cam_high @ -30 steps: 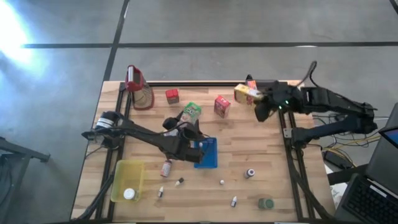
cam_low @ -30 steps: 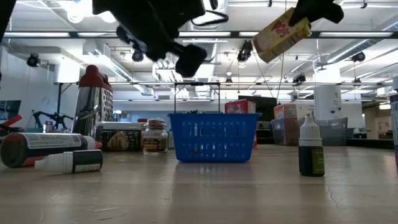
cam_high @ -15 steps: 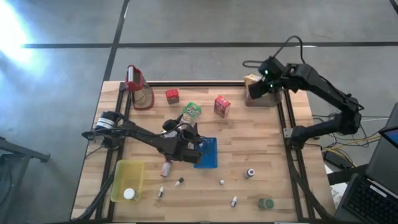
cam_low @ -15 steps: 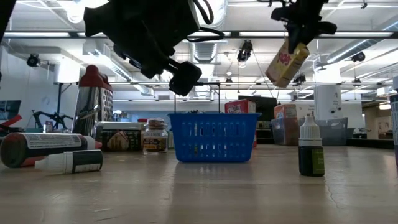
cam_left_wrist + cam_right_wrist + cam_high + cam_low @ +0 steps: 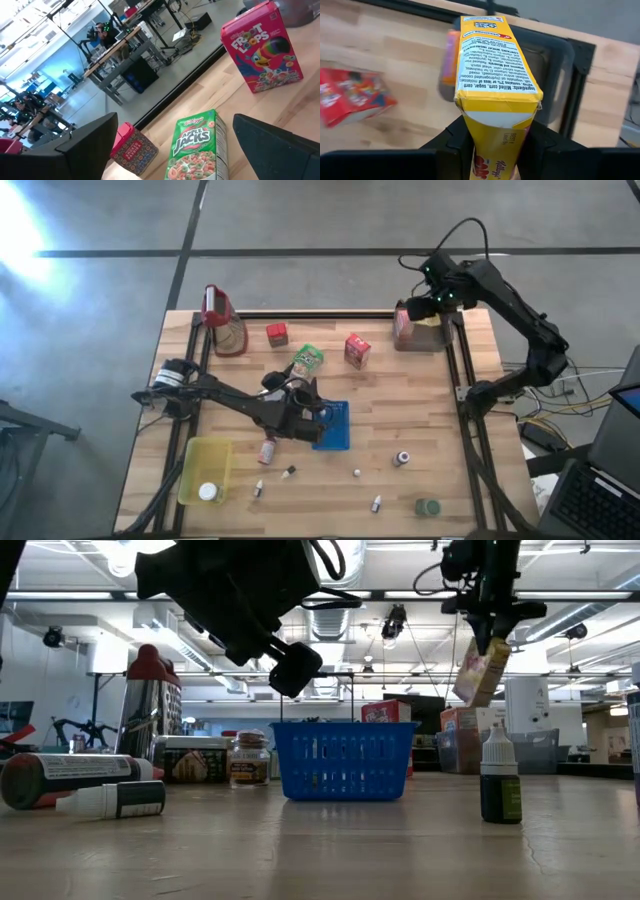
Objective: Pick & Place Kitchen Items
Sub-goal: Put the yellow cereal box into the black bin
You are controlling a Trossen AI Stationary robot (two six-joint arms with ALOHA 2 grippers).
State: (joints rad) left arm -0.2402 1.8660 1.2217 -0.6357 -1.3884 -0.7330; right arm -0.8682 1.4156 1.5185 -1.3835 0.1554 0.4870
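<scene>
One yellow carton [image 5: 496, 80] is pinched at its upper end between the fingers of the right gripper [image 5: 495, 142], which hangs over the far right corner of the table [image 5: 420, 410]. Its long axis runs nearly upright (slightly tilted in the low view). The left gripper [image 5: 318, 418], fingers spread wide and empty, hovers over the blue basket [image 5: 338, 438]. Beyond stand three small boxes: one green [image 5: 196, 146], two red [image 5: 262, 46] [image 5: 131, 148].
</scene>
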